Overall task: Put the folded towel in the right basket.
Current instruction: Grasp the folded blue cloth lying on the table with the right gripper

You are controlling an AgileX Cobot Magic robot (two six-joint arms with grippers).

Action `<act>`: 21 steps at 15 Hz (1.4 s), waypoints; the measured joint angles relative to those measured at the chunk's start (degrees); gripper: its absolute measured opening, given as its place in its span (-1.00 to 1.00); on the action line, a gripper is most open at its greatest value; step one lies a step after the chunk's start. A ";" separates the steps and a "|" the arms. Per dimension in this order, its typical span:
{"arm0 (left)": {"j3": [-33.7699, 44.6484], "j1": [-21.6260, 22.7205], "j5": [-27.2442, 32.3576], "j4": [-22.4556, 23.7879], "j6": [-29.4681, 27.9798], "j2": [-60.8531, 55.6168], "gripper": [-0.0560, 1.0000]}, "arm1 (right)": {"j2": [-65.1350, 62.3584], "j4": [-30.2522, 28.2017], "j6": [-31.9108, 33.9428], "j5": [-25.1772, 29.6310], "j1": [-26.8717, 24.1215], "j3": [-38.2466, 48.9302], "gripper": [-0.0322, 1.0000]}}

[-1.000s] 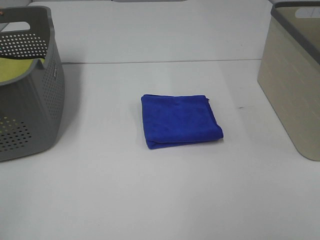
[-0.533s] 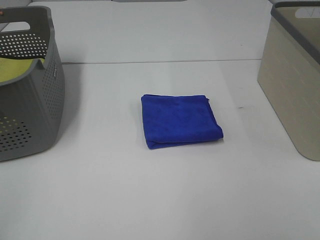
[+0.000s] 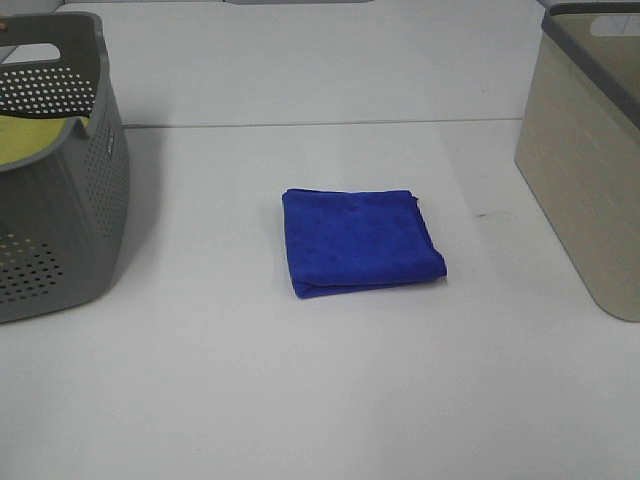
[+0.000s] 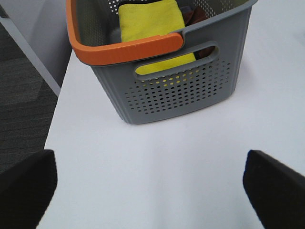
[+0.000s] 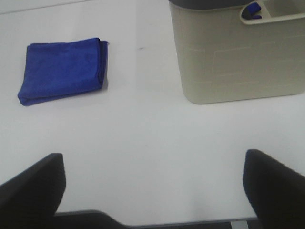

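Note:
A folded blue towel (image 3: pixel 358 241) lies flat in the middle of the white table; it also shows in the right wrist view (image 5: pixel 63 70). The right basket (image 3: pixel 590 150) is beige with a grey rim and stands at the right edge; it shows in the right wrist view (image 5: pixel 233 62). Neither gripper shows in the exterior view. The left gripper (image 4: pixel 150 191) is open above bare table in front of the grey basket. The right gripper (image 5: pixel 152 191) is open above bare table, apart from the towel and the beige basket.
A grey perforated basket (image 3: pixel 60 190) with an orange handle (image 4: pixel 126 47) stands at the left and holds a yellow cloth (image 4: pixel 150 21). The table's left edge and dark floor (image 4: pixel 24 95) show in the left wrist view. A seam (image 3: pixel 320 124) crosses the table at the back.

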 joint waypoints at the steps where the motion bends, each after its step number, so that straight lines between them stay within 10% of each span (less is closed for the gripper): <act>1: 0.00 0.00 0.00 0.00 0.00 0.00 0.98 | 1.72 0.06 0.63 0.00 0.00 -2.41 0.95; 12: 0.00 0.00 0.00 0.00 0.00 0.00 0.98 | 51.28 22.06 -13.41 -8.71 0.00 -40.11 0.93; 17: 0.00 0.00 0.00 0.00 0.00 0.00 0.98 | 83.42 48.24 -33.46 -9.11 0.00 -42.86 0.92; 21: 0.00 0.00 0.00 0.00 0.00 0.00 0.98 | 97.40 49.27 -35.52 -7.10 0.06 -42.86 0.90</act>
